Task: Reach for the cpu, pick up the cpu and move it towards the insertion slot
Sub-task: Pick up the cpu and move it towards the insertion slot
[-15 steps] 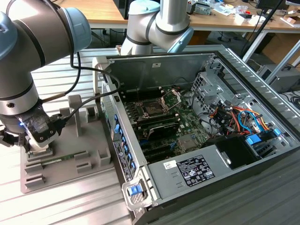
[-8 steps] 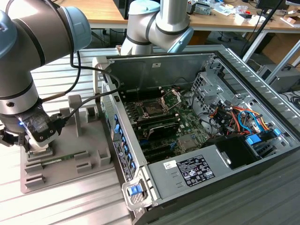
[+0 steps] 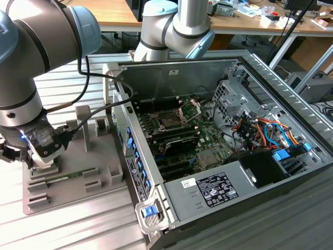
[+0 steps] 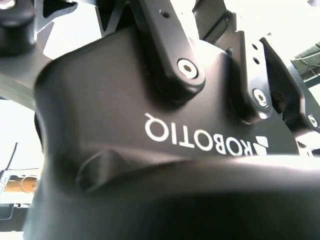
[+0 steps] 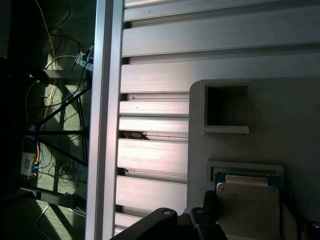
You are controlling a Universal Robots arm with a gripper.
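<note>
In the first wrist view the cpu (image 5: 247, 207), a flat silvery square with a thin green edge, lies in a shallow nest of the grey fixture tray (image 5: 300, 125). Black parts of my gripper reach in beside it. In the exterior view my gripper (image 3: 37, 160) is down low over that grey fixture tray (image 3: 99, 156) at the exterior view's left, outside the computer case. The insertion slot (image 3: 169, 121), a dark square socket with its metal bracket (image 3: 190, 108) raised, sits on the green board inside the open case, well to the exterior view's right of the gripper.
The open computer case (image 3: 208, 203) has tall metal walls between the tray and the board. A long green memory stick (image 3: 62, 179) lies in the tray. Cables and a drive cage (image 3: 270, 135) crowd the case's right side. A second arm's elbow (image 3: 177, 26) hangs above the case.
</note>
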